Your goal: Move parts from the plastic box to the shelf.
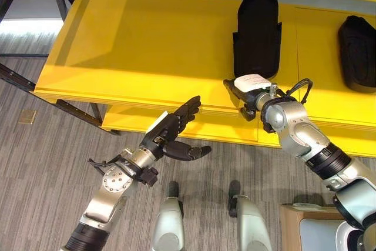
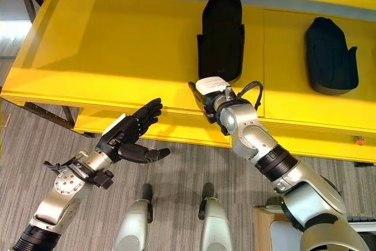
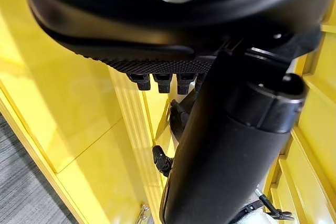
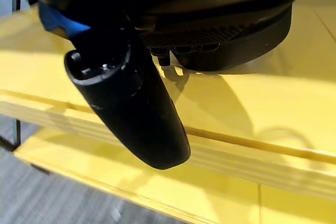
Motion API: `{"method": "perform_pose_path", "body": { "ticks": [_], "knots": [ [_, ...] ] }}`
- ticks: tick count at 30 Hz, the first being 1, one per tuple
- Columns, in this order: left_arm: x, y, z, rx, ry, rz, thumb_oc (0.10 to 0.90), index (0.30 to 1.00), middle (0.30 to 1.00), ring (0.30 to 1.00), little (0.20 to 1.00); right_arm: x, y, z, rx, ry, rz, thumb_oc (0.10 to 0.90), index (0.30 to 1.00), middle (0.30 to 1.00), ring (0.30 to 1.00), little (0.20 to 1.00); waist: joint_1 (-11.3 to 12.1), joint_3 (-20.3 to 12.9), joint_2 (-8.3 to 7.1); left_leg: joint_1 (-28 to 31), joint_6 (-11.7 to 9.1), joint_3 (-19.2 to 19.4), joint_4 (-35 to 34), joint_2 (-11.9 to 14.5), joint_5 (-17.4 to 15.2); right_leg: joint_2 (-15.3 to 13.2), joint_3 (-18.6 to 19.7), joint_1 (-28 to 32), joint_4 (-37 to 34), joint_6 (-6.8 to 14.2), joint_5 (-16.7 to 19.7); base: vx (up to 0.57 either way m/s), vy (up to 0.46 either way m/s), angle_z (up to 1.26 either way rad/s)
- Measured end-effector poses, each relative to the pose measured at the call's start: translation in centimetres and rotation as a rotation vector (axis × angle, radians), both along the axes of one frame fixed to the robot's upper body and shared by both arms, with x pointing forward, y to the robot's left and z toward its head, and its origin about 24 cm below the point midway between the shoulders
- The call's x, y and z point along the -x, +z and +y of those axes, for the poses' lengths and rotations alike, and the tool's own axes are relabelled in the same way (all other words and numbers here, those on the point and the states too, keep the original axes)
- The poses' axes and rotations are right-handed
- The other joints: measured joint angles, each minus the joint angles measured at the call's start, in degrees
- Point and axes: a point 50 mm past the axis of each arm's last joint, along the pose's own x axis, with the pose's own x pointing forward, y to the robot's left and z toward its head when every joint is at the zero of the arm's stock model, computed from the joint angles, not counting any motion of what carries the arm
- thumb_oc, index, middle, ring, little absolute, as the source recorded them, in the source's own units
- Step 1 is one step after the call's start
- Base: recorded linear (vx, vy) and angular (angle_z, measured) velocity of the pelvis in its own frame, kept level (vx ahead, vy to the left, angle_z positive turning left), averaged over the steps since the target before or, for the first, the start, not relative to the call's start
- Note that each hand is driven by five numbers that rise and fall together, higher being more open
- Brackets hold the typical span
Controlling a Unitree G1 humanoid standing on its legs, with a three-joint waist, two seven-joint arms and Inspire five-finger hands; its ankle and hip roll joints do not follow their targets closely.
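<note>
From the left eye, a black part point(image 1: 257, 32) lies lengthwise on the yellow shelf point(image 1: 147, 45), with the right hand point(image 1: 249, 90) at its near end; whether those fingers grip it I cannot tell. A second part point(image 1: 356, 52) lies well apart, further right.

From the right eye, the left hand point(image 2: 130, 130) hovers before the shelf edge, fingers relaxed, holding nothing.

Both wrist views show each hand's thumb against yellow shelving.

The part looks a rigid, light moulded shell, likely smooth; its wider near end seems the best hold.
</note>
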Motion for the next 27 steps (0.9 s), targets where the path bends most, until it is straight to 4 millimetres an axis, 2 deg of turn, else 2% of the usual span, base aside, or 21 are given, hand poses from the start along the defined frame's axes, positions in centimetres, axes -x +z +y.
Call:
{"method": "perform_pose_path", "body": {
  "ticks": [5, 9, 27],
  "knots": [
    [-0.1, 0.2, -0.1, 0.0, 0.001, -0.009, 0.9, 1.0, 1.0, 1.0, 1.0, -0.3, -0.2, -1.0, -0.119, -0.013, -0.051, 0.9, 1.0, 1.0, 1.0, 1.0, 0.0, 0.0, 0.0, -0.1, 0.1, 0.1, 0.4, 0.0, -0.1, 0.0, 0.2, 0.0, -0.2, 0.0, 0.3, 0.0, 0.006, 0.0],
    [-0.2, 0.3, 0.0, 0.001, 0.007, -0.011, 0.9, 1.0, 1.0, 1.0, 1.0, 0.0, -0.6, -1.2, -0.131, -0.004, -0.052, 0.9, 1.0, 1.0, 1.0, 1.0, -0.2, 0.0, 0.03, -0.2, 0.2, 0.3, 0.6, 0.0, -0.5, 0.0, 0.4, 0.0, -0.4, 0.1, 0.4, 0.0, 0.011, -0.03],
    [-0.2, 0.3, 0.0, 0.002, 0.007, -0.011, 0.9, 1.0, 1.0, 1.0, 1.0, 0.1, -0.2, -1.1, -0.132, 0.012, -0.071, 0.9, 1.0, 1.0, 1.0, 1.0, -0.5, 0.4, 0.82, -0.2, 0.2, 0.3, 0.4, 0.0, -0.5, 0.0, 0.4, -0.1, -0.2, 0.7, 0.0, 0.0, 0.0, 0.0]
  ]
}}
